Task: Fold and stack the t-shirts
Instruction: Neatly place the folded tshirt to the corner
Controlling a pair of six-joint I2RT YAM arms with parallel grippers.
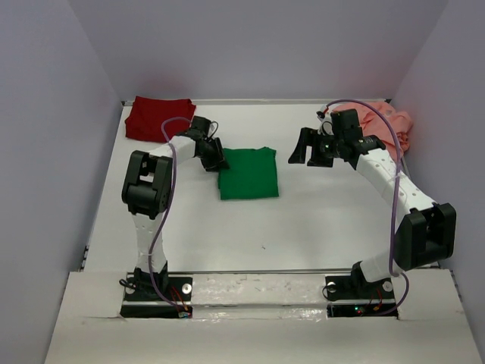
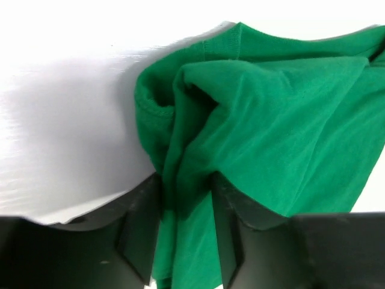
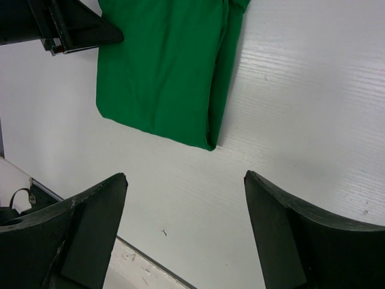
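Observation:
The green t-shirt [image 1: 248,174] lies folded into a rectangle at the table's middle. My left gripper [image 1: 220,163] is at its left edge. In the left wrist view my left gripper [image 2: 186,180] is closing on a bunched fold of the green t-shirt [image 2: 271,120], and the cloth touches both fingers. My right gripper [image 1: 307,155] hovers open to the right of the shirt, apart from it. The right wrist view shows that gripper [image 3: 185,177] wide over bare table, with the green t-shirt [image 3: 162,72] beyond it. The dark red t-shirt [image 1: 155,117] lies at the back left. The salmon pink t-shirt [image 1: 386,121] sits crumpled at the back right.
White walls close the table at the back and both sides. The table's near edge [image 1: 250,271] runs in front of both arm bases. My left arm's gripper body [image 3: 66,27] shows at the top left of the right wrist view.

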